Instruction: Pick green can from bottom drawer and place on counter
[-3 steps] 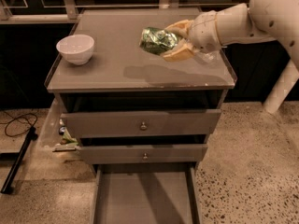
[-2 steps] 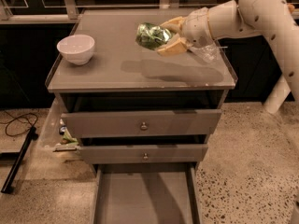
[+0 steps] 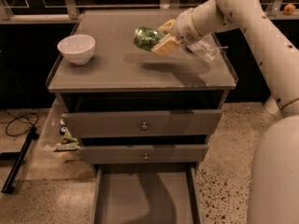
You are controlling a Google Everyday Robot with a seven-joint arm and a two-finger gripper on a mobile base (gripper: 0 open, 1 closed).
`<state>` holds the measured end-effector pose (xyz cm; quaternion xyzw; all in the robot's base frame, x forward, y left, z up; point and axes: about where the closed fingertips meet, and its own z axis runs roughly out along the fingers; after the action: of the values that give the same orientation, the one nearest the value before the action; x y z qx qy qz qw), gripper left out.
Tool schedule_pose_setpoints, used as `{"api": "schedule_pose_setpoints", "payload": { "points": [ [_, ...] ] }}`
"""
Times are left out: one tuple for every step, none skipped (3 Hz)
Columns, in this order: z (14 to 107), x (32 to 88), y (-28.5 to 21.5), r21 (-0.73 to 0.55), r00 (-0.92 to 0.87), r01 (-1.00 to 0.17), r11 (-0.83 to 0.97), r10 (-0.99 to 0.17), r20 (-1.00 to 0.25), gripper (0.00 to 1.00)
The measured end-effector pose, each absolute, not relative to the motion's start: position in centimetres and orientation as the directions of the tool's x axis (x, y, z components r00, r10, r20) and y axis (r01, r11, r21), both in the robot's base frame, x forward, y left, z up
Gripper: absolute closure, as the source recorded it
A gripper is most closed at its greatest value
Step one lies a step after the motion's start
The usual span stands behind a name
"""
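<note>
The green can (image 3: 146,37) is held on its side in my gripper (image 3: 158,40), a little above the middle of the counter (image 3: 117,71). The gripper's tan fingers (image 3: 163,45) are shut on the can's right end. My white arm reaches in from the upper right. The bottom drawer (image 3: 145,197) is pulled out at the foot of the cabinet and its grey floor is bare.
A white bowl (image 3: 76,48) stands at the counter's left. A clear plastic water bottle (image 3: 203,49) lies at the counter's right, behind the arm. Two shut drawers with round knobs (image 3: 144,125) are below. A black cable (image 3: 16,125) lies on the floor at left.
The gripper with the green can has moved left and toward the back, over the middle of the counter. The bowl and bottle have not moved.
</note>
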<state>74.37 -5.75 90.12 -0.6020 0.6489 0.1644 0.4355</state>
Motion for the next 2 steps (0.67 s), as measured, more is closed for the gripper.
{"api": "schedule_pose_setpoints", "payload": {
  "points": [
    [88.4,75.8,-6.6,-0.293,0.004,-0.91,0.294,-0.7,-0.714,1.0],
    [86.9,76.5,-6.9,-0.276,-0.053,-0.896,0.348,-0.701,-0.711,1.0]
  ]
}}
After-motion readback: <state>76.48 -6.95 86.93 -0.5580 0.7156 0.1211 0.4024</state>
